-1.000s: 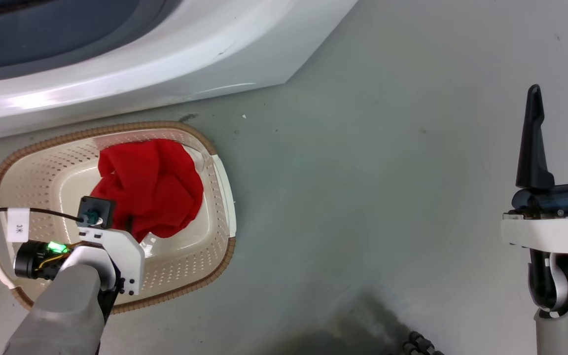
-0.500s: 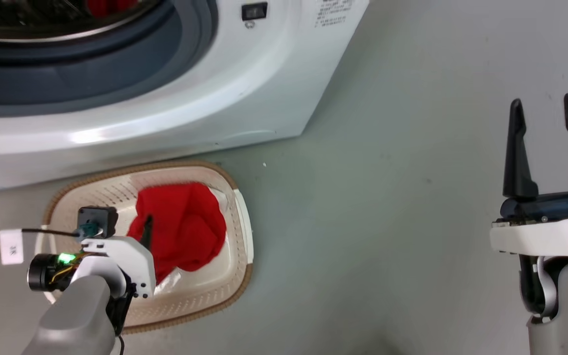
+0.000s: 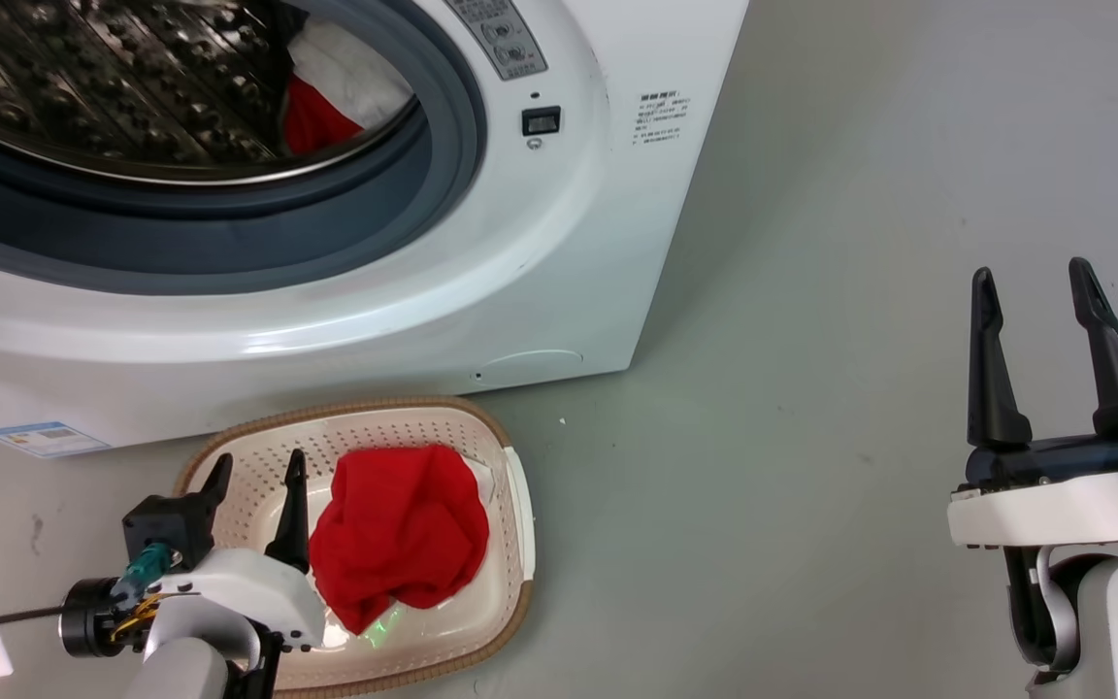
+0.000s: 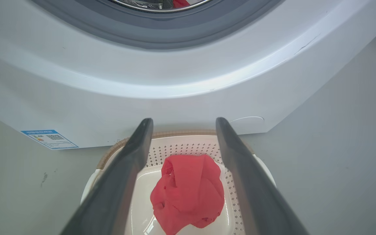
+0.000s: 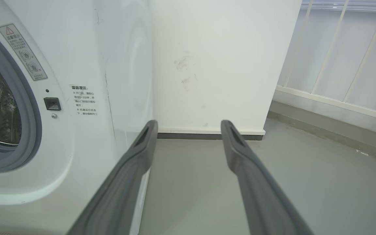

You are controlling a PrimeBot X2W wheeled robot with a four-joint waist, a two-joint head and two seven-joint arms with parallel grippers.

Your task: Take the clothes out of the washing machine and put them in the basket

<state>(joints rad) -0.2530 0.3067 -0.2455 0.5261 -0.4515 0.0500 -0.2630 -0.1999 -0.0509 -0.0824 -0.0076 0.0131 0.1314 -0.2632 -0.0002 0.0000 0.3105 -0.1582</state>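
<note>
The left gripper (image 3: 260,464) hangs over the near-left part of the basket (image 3: 384,402), its arm coming up from the near edge, fingers pointing far toward the washer (image 3: 540,272). The fingers are spread and hold nothing. In the left wrist view the red garment (image 3: 399,534) lies below and between them, apart from both. The right gripper (image 3: 1031,272) is held well to the right over bare floor (image 3: 811,388), fingers pointing far, also spread and empty. In the right wrist view it looks past the washer's right side. A second ago the left fingers were hidden down at the garment, and half a second ago one dark finger lay against the cloth; now both stand clear, to the left of it. The head camera has tilted up since then, so the drum (image 3: 132,87) and grey ring (image 3: 229,252) have come into view while the basket sits lower in the picture. The garment lies as it did, heaped in the basket's right half. There are two grippers, one basket just in front of one washer, one red garment in the basket, and one red piece (image 3: 312,121) and one white piece (image 3: 345,73) in the drum's right side.
</note>
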